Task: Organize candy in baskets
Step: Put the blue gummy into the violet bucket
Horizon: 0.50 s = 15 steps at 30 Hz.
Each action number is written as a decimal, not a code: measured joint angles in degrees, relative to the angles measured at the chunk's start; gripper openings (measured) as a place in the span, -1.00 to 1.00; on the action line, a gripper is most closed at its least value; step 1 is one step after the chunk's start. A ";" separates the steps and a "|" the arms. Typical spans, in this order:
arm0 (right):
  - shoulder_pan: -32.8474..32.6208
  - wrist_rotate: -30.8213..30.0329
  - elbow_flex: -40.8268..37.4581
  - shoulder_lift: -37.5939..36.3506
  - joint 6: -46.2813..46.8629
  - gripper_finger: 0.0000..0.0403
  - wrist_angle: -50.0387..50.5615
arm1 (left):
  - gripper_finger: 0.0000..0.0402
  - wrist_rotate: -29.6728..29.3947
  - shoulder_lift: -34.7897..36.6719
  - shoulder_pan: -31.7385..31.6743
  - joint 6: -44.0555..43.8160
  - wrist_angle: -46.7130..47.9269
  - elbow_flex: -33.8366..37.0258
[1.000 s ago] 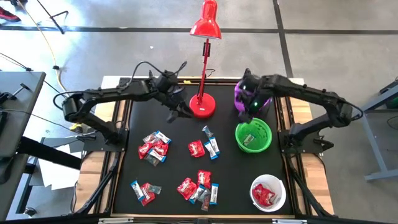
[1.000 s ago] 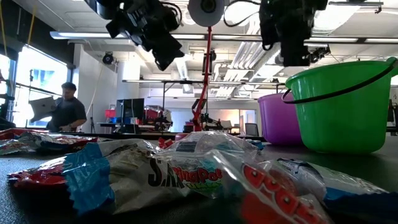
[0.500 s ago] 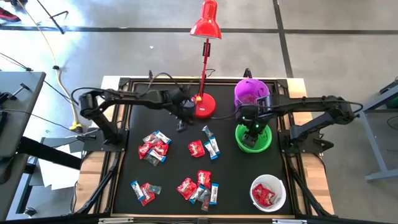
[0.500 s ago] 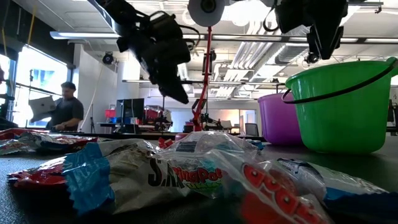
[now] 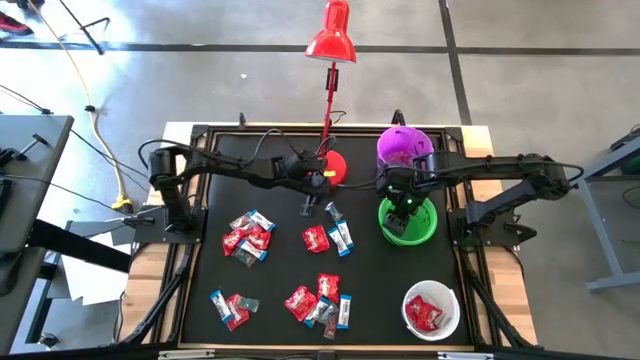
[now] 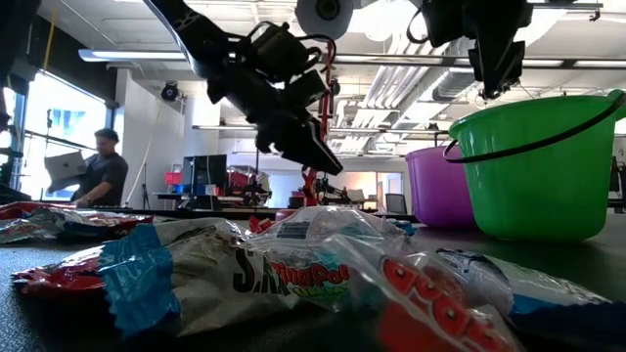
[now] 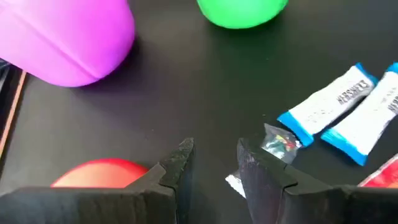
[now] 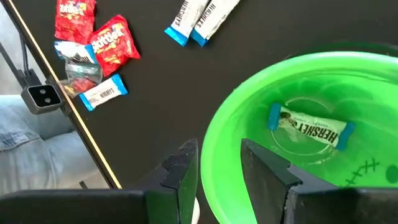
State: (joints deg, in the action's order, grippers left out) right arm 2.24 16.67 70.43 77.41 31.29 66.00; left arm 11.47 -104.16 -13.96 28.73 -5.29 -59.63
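Note:
Wrapped candy lies in loose groups on the black table (image 5: 280, 270): a silvery piece (image 5: 333, 211), a red one (image 5: 316, 238) and two blue-and-white ones (image 5: 343, 238) near the middle. My left gripper (image 5: 308, 205) hangs low just left of the silvery piece (image 7: 280, 142), open with nothing between its fingers (image 7: 180, 163). My right gripper (image 5: 400, 198) is open over the near rim of the green basket (image 5: 407, 220), which holds a blue-and-white candy (image 8: 311, 127). The purple basket (image 5: 403, 148) stands behind it. The white basket (image 5: 430, 310) at the front right holds red candy.
A red desk lamp stands with its round base (image 5: 330, 168) right behind my left gripper. More candy lies at the left (image 5: 247, 235) and the front (image 5: 320, 300). Beyond the table a person (image 6: 98, 176) stands in the room.
My left arm has stretched farther right and dropped lower, ending beside the silvery candy. My right gripper went from beside the purple basket to over the green basket, then held still.

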 joint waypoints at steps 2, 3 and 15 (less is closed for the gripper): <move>0.00 0.00 0.00 0.00 -0.07 -0.42 0.10 | -0.47 -0.01 -1.03 0.00 -0.54 1.95 -0.54; 0.00 0.00 0.00 0.00 -0.09 -0.42 0.07 | -0.47 0.02 -1.60 0.15 -1.11 3.33 -1.04; 0.02 -0.09 0.00 0.02 -2.04 -0.42 -0.68 | -0.47 0.59 -7.05 2.13 -4.07 7.06 -5.69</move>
State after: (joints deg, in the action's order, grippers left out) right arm 2.26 16.58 70.43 77.43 29.25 65.32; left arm 12.05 -111.21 -11.82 24.67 1.77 -65.32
